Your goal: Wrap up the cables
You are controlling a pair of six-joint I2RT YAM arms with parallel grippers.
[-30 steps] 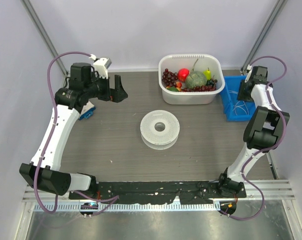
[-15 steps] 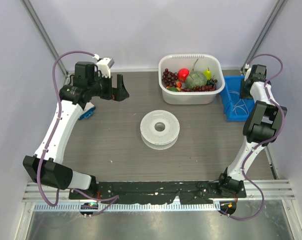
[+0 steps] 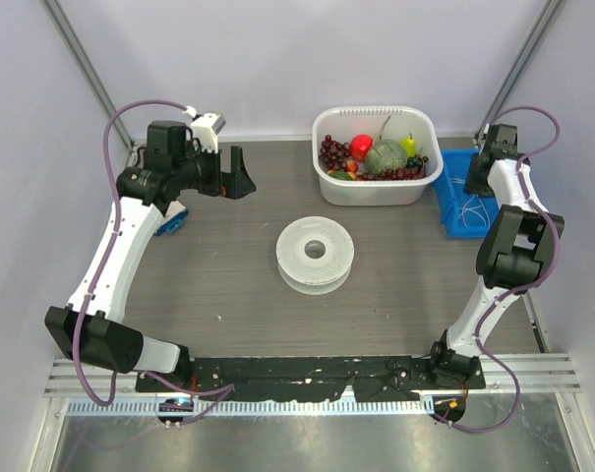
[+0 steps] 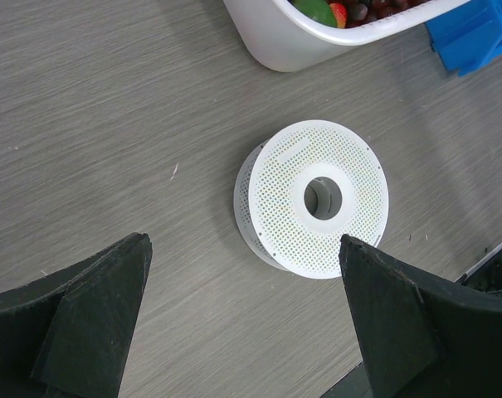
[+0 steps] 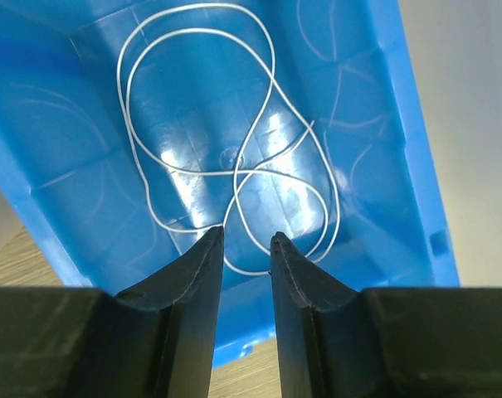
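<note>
The right fingers (image 5: 202, 274) are hovering narrow over the white cable (image 5: 192, 31) in the blue bin (image 5: 383, 124), holding nothing. Next they are needing to pinch 1 strand. The left fingers (image 4: 109, 298) are gaping wide.

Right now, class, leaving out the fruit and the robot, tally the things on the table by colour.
White: 3 (spool, tub, cord)
Blue: 2 (bin, a small half-hidden item at the left edge)
Total: 5
</note>
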